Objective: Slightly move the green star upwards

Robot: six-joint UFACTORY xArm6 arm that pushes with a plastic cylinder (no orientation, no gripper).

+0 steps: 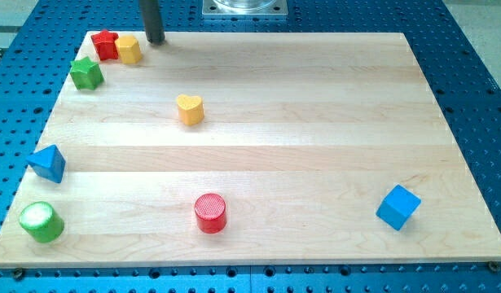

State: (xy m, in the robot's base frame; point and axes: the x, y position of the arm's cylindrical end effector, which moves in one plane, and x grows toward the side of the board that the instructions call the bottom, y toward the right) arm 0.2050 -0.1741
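Tip point(156, 41) at board's top-left corner, just right of yellow block point(129, 50), apart from green star point(86, 73); no fingers on rod

The rod point(153, 20) — upper part cut off — view's top.

Green star point(86, 73): small chunky star-shaped block, glossy green, lying flat on the wooden board. Sits near the view's top-left corner, close to the board's left edge, a point facing up toward the top edge.
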